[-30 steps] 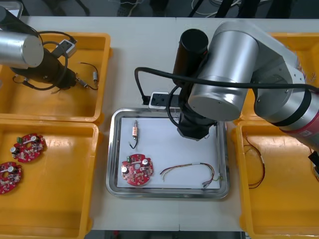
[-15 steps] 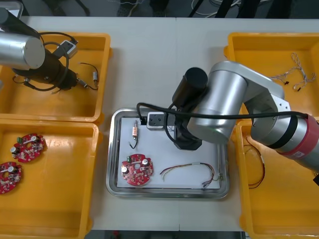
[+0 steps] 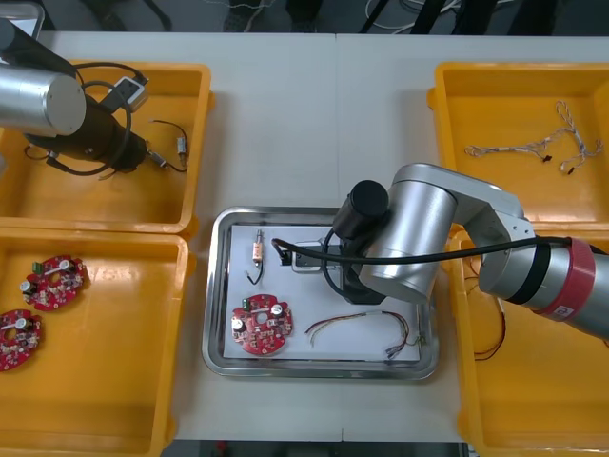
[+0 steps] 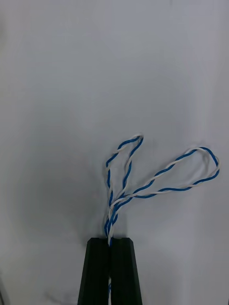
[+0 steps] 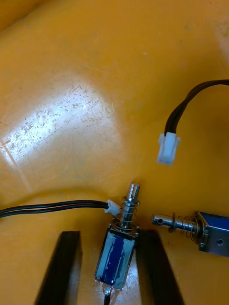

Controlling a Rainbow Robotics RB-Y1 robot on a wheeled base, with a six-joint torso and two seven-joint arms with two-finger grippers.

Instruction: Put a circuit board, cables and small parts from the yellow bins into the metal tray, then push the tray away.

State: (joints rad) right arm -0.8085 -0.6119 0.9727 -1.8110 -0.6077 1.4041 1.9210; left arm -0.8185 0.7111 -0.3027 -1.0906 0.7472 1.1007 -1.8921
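Right hand [image 4: 110,239] low over the white inside of the metal tray [image 3: 285,367], closed on a twisted blue and white cable [image 4: 111,219], left hand [image 5: 109,234] down in the far left yellow bin [image 3: 95,200], open, one finger either side of a small metal part [image 5: 115,257]

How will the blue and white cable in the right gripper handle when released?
Probably floppy: the twisted blue and white cable trails in two loose loops from the shut right gripper over the metal tray. Thin, so likely light; the loops might snag. The left gripper straddles a small metal part in a yellow bin.
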